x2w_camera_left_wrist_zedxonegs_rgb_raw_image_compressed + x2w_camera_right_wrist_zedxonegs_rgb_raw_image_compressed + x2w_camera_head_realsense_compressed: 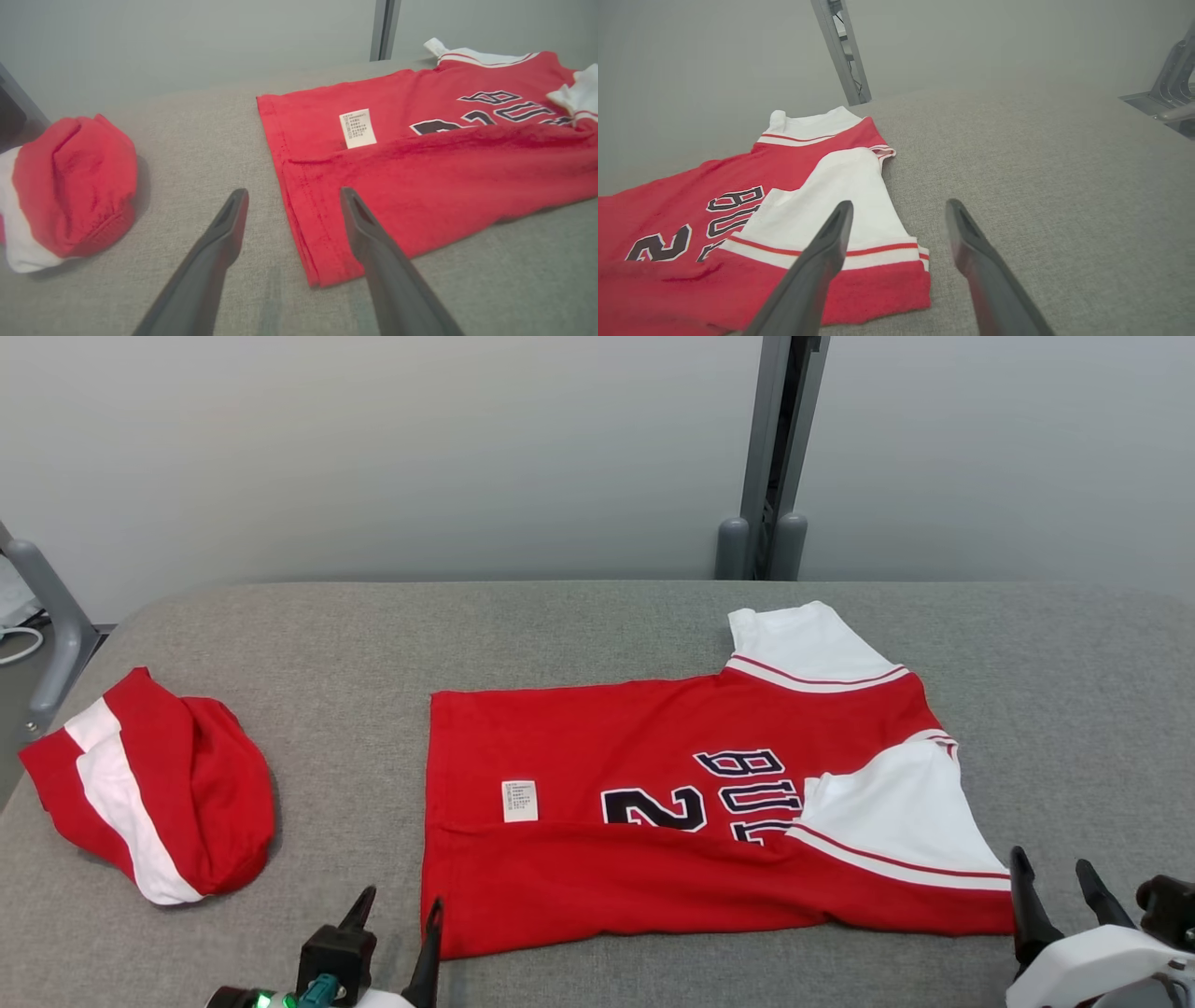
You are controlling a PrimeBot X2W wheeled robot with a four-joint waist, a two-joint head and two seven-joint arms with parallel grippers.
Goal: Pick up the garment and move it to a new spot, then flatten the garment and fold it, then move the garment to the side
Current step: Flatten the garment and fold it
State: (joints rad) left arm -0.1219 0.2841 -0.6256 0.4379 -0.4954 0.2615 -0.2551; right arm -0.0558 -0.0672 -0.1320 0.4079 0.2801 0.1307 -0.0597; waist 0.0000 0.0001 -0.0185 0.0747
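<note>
A red jersey (653,775) with white sleeves and dark lettering lies spread on the grey table, its near long edge folded up over the body and the near sleeve (906,812) folded in. A white care label (520,801) shows on it. My left gripper (397,905) stands open at the jersey's near left corner, its fingertips straddling that hem (299,224). At the near right corner my right gripper (1053,868) is open too, just beyond the jersey (775,210) edge, with nothing between its fingers.
A second red and white garment (149,784) lies bunched at the table's left end, also in the left wrist view (70,186). A grey post (770,448) rises behind the table (373,644), and a grey rail (51,607) stands off the left edge.
</note>
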